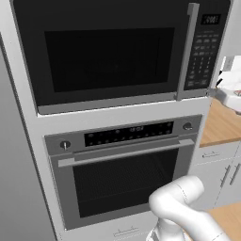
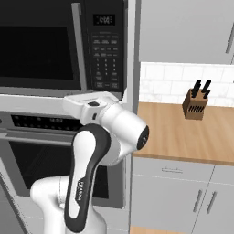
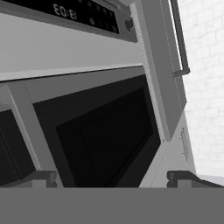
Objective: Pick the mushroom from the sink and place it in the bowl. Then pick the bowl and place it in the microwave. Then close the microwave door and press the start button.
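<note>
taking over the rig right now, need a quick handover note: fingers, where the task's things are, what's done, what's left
gripper: fingers wide open, nothing between them.
microwave: its door looks shut, with the handle next to the keypad. The dark window hides whatever is inside.
Done, as far as it looks: door closed.
Left: probably just pressing start on the keypad. The arm stands in front of the oven.

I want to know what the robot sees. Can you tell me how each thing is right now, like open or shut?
microwave door: shut.
oven door: shut.
tool: open, holding nothing.
knife block: upright on the wooden counter, knives in it.
cabinet doors under the counter: shut.
</note>
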Available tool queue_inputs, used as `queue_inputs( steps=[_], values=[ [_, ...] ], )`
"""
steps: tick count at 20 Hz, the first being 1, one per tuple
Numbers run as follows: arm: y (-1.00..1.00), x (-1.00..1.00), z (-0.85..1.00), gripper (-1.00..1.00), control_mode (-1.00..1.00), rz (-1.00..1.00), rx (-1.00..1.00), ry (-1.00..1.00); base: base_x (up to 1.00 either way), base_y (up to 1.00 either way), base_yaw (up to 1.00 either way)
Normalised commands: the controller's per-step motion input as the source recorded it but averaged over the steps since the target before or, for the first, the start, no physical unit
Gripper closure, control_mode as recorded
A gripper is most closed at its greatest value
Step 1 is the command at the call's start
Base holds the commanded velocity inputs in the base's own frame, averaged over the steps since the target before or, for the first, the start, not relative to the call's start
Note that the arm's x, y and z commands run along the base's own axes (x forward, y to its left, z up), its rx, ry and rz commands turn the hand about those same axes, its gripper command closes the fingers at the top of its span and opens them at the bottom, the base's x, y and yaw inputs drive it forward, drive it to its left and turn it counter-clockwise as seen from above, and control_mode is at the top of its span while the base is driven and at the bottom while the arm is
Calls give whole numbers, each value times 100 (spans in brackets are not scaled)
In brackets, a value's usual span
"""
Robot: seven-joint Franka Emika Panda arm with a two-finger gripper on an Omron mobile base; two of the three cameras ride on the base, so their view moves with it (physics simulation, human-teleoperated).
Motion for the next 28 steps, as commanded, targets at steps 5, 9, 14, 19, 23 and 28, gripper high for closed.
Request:
queue_inputs(
  steps=[5,9,14,19,23,28],
  values=[
    [0,52,-13,-100,-100,0,-6,-28,0,0,0],
    [0,58,-24,-100,-100,0,-8,-28,0,0,0],
    [0,40,-21,-100,-100,0,-4,-17,0,0,0],
    [19,-6,32,-100,-100,-1,21,8,0,0,0],
    [31,-19,37,-100,-100,0,36,32,0,0,0],
    [46,-52,-11,-100,-100,0,35,28,0,0,0]
  ],
)
